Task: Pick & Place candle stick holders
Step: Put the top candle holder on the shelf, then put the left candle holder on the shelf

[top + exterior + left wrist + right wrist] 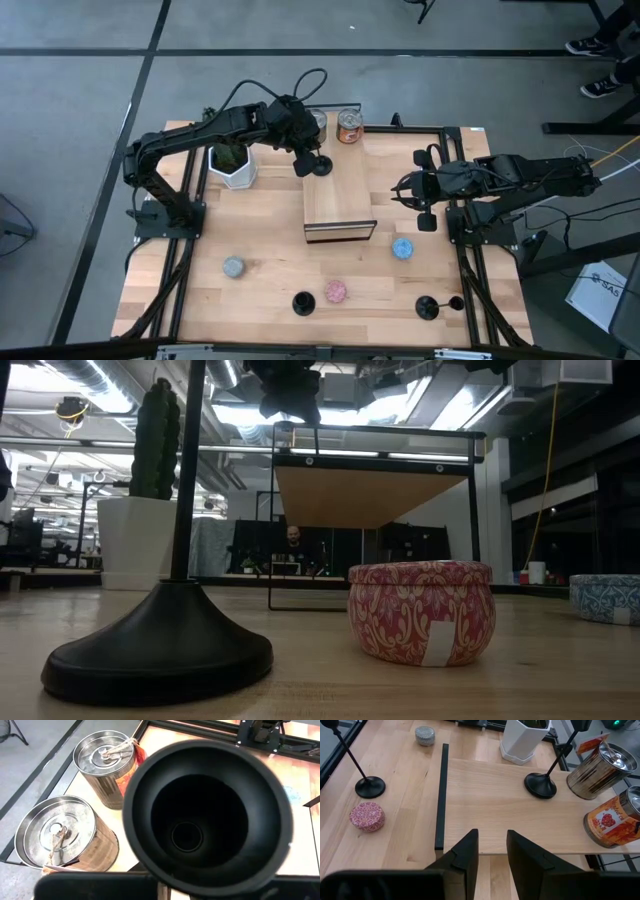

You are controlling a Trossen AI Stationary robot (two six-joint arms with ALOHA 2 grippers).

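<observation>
A black candle stick holder point(320, 163) stands with its round base point(540, 786) on the raised wooden platform point(340, 205), near the platform's far end. My left gripper point(303, 152) is at its top, shut on it; the left wrist view looks down into the cup point(207, 810). Two more holders point(303, 303) point(427, 308) stand on their bases near the table's front edge. My right gripper point(492, 850) hovers partly open to the right of the platform, nothing between its fingers. My left gripper holds the candle stick holder near its upper end, below the cup point(200, 865); the wide cup hides where the fingers meet it. The fingers come slanting down from the table's far left. The stem point(560, 755) rises from the base, which rests on the platform.
Two metal tins point(318, 122) point(349, 126) and a white planter with a cactus point(232, 160) stand at the far side. Grey point(233, 267), pink point(336, 291) and blue point(402, 248) round tins lie on the table in front of the platform.
</observation>
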